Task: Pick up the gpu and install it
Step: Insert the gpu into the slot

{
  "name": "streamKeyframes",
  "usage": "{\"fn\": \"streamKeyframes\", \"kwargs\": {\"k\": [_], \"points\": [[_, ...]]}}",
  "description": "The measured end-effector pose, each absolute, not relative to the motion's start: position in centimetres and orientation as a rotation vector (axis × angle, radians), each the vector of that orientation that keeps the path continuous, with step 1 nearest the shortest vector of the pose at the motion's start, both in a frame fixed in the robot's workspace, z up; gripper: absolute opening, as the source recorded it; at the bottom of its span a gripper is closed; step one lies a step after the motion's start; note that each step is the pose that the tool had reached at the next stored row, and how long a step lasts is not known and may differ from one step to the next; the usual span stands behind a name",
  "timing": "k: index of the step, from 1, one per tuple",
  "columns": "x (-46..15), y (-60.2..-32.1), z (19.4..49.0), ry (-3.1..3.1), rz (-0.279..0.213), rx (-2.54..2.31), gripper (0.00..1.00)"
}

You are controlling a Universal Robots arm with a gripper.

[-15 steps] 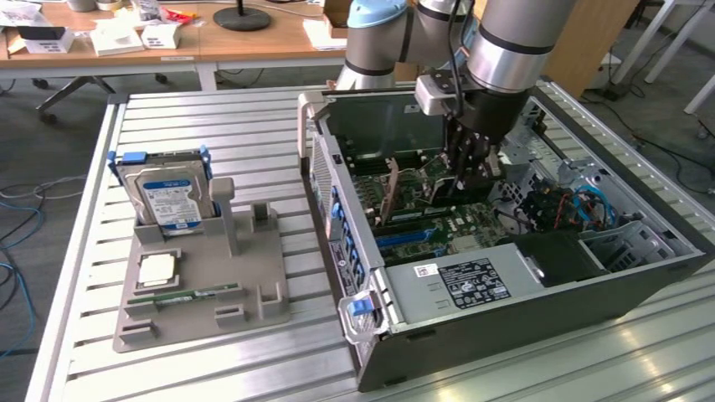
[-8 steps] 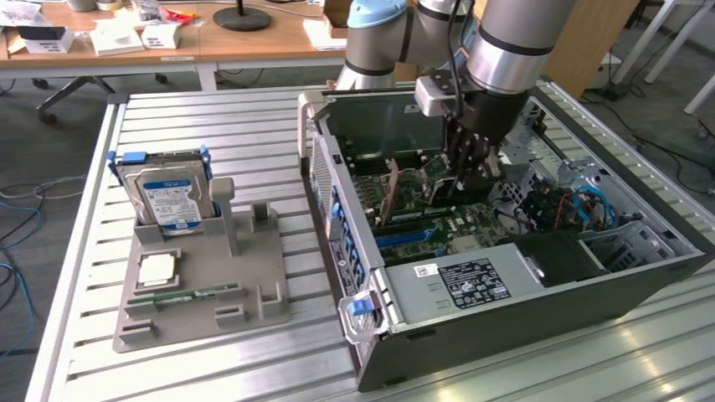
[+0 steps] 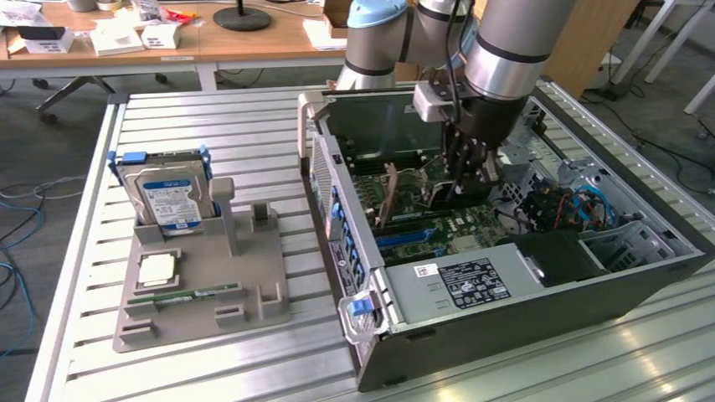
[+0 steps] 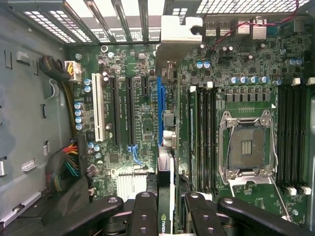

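Wrist view | claw (image 4: 171, 209) is gripping gpu (image 4: 165, 162) edge-on, fingers narrowed onto its top edge | gpu is hanging under claw, lining up over blue slot (image 4: 160, 108); seated or not, cannot tell | handling: likely light, stiff, fragile, slippery if tilted; pinching across full card thickness, avoiding chips and contacts

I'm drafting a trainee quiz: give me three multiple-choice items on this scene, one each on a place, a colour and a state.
1. The hard drive stands: A in the grey holder; B in a drawer; C on a shelf.
2. The slot alongside the gpu is: A yellow; B blue; C red.
3. The gpu is: A lying flat; B hanging from a cable; C gripped on edge by the gripper.
A: it stands upright in the holder. B: the slot along the card is blue. C: it sits clamped in the gripper.
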State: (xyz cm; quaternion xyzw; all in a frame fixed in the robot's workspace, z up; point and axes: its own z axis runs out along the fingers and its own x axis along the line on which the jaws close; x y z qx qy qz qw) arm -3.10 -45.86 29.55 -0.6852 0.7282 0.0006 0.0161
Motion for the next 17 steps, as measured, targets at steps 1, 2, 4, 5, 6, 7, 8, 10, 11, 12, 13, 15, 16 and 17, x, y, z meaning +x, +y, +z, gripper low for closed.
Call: {"fn": "streamKeyframes", "kwargs": {"k": [1, 2, 4, 5, 6, 7, 8, 10, 11, 12, 13, 15, 16, 17], "points": [[-3.10, -45.86, 29.46, 2.264, 0.002, -2.131, 0.26], [-3.10, -45.86, 29.37, 2.264, 0.002, -2.131, 0.26], [-3.11, -45.86, 29.18, 2.265, 0.002, -2.131, 0.26], [-3.12, -45.86, 29.08, 2.265, 0.002, -2.131, 0.26], [-3.13, -45.86, 28.98, 2.264, 0.002, -2.131, 0.26], [-3.14, -45.86, 28.89, 2.264, 0.002, -2.131, 0.26], [-3.15, -45.86, 28.81, 2.264, 0.002, -2.131, 0.26], [-3.20, -45.86, 28.67, 2.264, 0.004, -2.130, 0.26], [-3.22, -45.87, 28.63, 2.263, 0.005, -2.129, 0.26], [-3.24, -45.86, 28.59, 2.262, 0.008, -2.128, 0.26], [-3.24, -45.86, 28.58, 2.261, 0.009, -2.128, 0.26], [-3.24, -45.86, 28.58, 2.261, 0.009, -2.128, 0.26], [-3.25, -45.86, 28.56, 2.261, 0.011, -2.127, 0.26], [-3.25, -45.87, 28.55, 2.260, 0.013, -2.126, 0.26]]}}
